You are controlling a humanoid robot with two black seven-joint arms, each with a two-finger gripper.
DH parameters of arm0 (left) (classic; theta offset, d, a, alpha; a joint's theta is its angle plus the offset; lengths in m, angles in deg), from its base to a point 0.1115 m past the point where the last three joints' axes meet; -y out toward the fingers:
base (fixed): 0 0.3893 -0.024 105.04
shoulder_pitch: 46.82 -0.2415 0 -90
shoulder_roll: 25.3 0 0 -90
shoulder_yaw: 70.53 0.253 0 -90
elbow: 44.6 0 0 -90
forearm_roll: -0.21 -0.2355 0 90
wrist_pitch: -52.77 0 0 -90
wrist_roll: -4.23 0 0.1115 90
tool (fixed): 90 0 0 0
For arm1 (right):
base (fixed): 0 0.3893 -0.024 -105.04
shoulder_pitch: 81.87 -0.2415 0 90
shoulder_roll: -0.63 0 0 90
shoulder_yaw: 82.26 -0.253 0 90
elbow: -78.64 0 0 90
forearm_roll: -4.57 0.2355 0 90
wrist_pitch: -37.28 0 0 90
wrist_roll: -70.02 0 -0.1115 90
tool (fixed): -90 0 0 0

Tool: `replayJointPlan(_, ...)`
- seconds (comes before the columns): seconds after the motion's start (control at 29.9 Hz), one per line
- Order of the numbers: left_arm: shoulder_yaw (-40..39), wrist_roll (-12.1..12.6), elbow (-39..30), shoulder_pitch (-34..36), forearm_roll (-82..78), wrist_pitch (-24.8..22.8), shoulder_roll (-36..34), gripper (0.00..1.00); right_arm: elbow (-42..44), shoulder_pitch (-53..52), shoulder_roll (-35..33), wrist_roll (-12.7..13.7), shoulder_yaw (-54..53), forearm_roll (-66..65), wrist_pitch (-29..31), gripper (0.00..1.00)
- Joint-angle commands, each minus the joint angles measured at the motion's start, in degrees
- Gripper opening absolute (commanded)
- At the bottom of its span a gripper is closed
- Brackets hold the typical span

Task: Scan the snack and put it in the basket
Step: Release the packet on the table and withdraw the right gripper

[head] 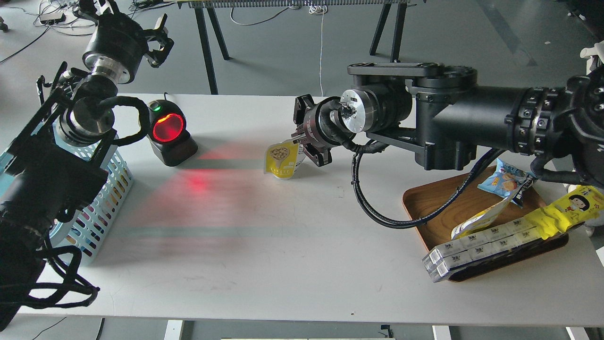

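Note:
The snack [281,159], a small yellow pouch picturing beige balls, stands upright at my right gripper [297,140], which is opening at its top right edge. The pouch's bottom is on the white table, right of the scanner [168,131], whose window glows red and throws red light across the table towards the pouch. The light blue basket [106,196] stands at the table's left edge, partly hidden by my left arm. My left gripper [162,39] is raised above the table's far left corner, open and empty.
A brown wooden tray [432,208] at the right holds a blue packet [502,182], a long yellow wrapper with a cartoon face [573,208] and white boxes [472,248]. My right arm's black cable [377,212] droops onto the table beside the tray.

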Motion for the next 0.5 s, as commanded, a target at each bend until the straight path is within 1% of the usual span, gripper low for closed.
replayJointPlan(0.0, 0.1, 0.09, 0.01, 0.11, -0.09, 0.17, 0.0, 1.0, 0.38, -0.95, 0.0, -0.55, -1.48, -0.25, -0.06, 0.94)
replayJointPlan(0.2, 0.1, 0.35, 0.01, 0.47, -0.53, 0.52, -0.53, 1.0, 1.34, -3.67, 0.0, -0.55, -3.94, -0.52, 0.03, 0.95)
replayJointPlan(0.37, 0.45, 0.97, 0.01, 0.47, -0.61, 0.61, -1.14, 1.0, 0.99, -6.48, 0.0, -0.55, -8.86, -2.19, 0.03, 0.95)
replayJointPlan(0.47, 2.02, 1.06, 0.01, 0.47, -0.61, 0.61, -4.03, 1.0, 0.55, -8.15, 0.0, -0.55, -11.76, -2.72, 0.11, 0.95)
